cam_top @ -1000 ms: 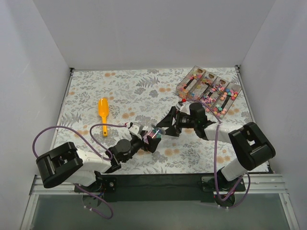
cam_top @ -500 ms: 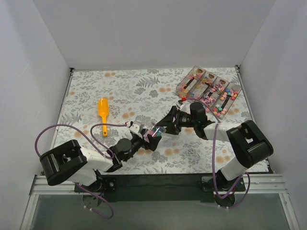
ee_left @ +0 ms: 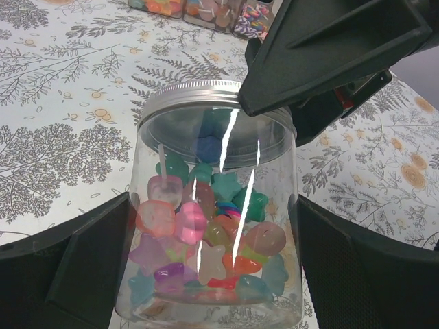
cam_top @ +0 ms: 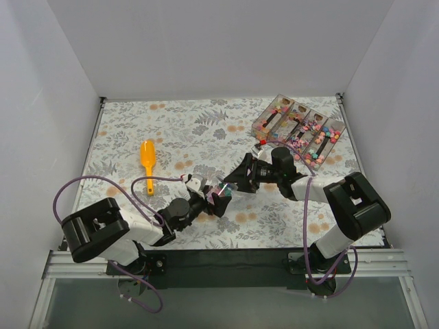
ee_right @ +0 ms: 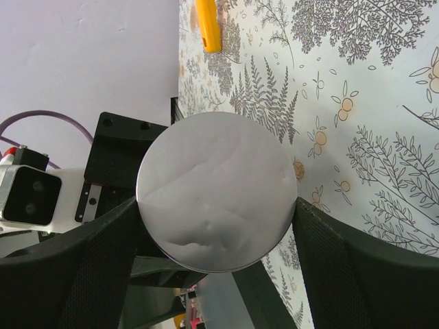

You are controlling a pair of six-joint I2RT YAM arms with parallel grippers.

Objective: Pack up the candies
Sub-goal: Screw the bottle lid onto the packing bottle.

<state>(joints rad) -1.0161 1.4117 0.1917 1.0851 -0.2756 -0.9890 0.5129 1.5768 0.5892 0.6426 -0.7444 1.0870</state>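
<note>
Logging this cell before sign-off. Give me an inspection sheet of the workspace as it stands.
Surface: floral tablecloth covers the table.
Job's things: candies in clear jar, metal lid on; more in compartment tray, far right.
Clutter: orange scoop, left side.
Grippers: left gripper clamps jar; right gripper grips lid.
Cables: purple cables loop off both arms.
Surroundings: plain white walls.

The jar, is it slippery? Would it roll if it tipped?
Probably slippery: the jar looks smooth and shiny. Its wall and lid are round, so on its side it would likely roll. The candies fill the end away from the lid, so that end is probably heavier.
</note>
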